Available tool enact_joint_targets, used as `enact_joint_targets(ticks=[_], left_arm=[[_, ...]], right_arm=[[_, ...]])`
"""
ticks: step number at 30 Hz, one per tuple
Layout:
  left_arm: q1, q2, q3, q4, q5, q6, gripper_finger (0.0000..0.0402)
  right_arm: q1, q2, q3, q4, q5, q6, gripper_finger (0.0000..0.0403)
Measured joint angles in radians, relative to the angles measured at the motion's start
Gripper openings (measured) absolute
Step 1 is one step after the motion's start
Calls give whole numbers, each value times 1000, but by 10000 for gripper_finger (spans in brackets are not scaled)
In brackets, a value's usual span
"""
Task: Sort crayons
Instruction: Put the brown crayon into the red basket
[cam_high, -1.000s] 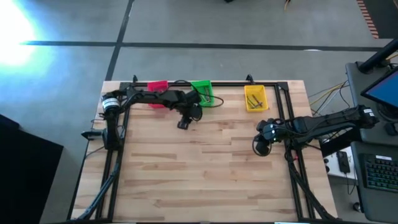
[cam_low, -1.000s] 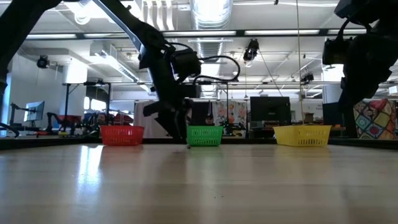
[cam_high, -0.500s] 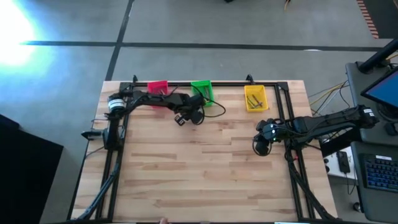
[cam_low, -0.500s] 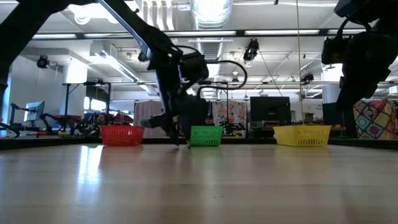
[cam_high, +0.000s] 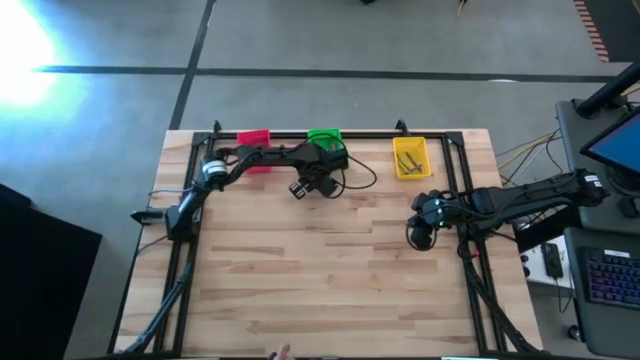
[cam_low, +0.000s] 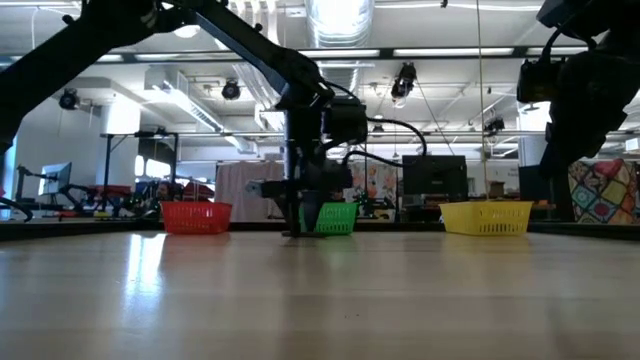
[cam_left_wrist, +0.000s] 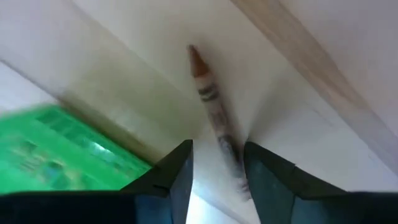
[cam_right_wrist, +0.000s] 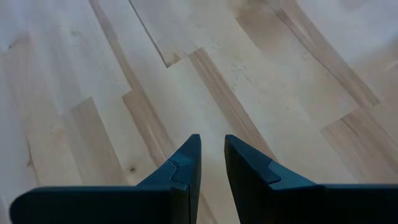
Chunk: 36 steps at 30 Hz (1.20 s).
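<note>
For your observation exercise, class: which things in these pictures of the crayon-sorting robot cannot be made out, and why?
- Crayon: its lower end is blurred between the left gripper's fingers in the left wrist view; gripped or not is unclear.
- Pink bin contents: arm overlaps it in the high view.
- Yellow bin sticks: too small to count.
- Green bin: partly behind the arm, low view.

I see a reddish-brown crayon (cam_left_wrist: 210, 106) with a grey wrapper, red (cam_high: 254, 137), green (cam_high: 322, 136) and yellow (cam_high: 411, 158) bins, and a pale wood-grain table (cam_high: 330, 270).
</note>
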Motion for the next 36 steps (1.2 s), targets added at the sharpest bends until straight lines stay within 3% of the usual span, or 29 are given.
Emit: enact_joint_targets(ticks=[4, 8, 18, 24, 29, 36], left_arm=[[-2, 27, 46, -19, 80, -18, 95], [-15, 30, 46, -30, 38, -48, 71], [-29, 26, 37, -65, 75, -219, 6], [-30, 4, 33, -90, 244, -339, 2], [-23, -83, 6, -96, 455, -388, 1], [3, -293, -147, 22, 434, -459, 0]], right_arm=[[0, 0, -2, 1, 0, -9, 63], [0, 0, -8, 0, -1, -9, 63], [0, 0, -13, 14, -1, 27, 63], [0, 0, -13, 91, -1, 10, 63], [0, 0, -38, 159, 0, 17, 63], [50, 0, -189, 419, -7, 70, 63]])
